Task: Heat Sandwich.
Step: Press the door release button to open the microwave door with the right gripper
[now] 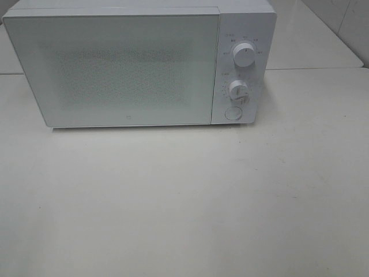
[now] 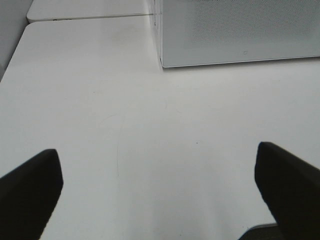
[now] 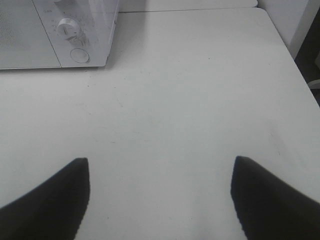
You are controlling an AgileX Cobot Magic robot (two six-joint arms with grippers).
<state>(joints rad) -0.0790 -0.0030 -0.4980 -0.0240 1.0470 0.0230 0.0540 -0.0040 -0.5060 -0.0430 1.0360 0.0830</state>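
The sandwich is out of view in every frame. A white microwave [image 1: 138, 63] stands at the back of the white table [image 1: 184, 202] with its door shut. It has two round knobs [image 1: 244, 55] and a round button [image 1: 232, 113] on its right panel. Neither gripper shows in the exterior high view. In the left wrist view my left gripper [image 2: 159, 175] is open over bare table, with the microwave's lower left corner [image 2: 240, 35] ahead of it. In the right wrist view my right gripper [image 3: 160, 195] is open and holds nothing, with the microwave's control panel [image 3: 75, 35] ahead of it.
A second table [image 1: 311, 40] joins on behind the microwave at the right. In the right wrist view the table's right edge [image 3: 295, 75] drops off to a dark floor. The table's left edge [image 2: 15, 60] shows in the left wrist view.
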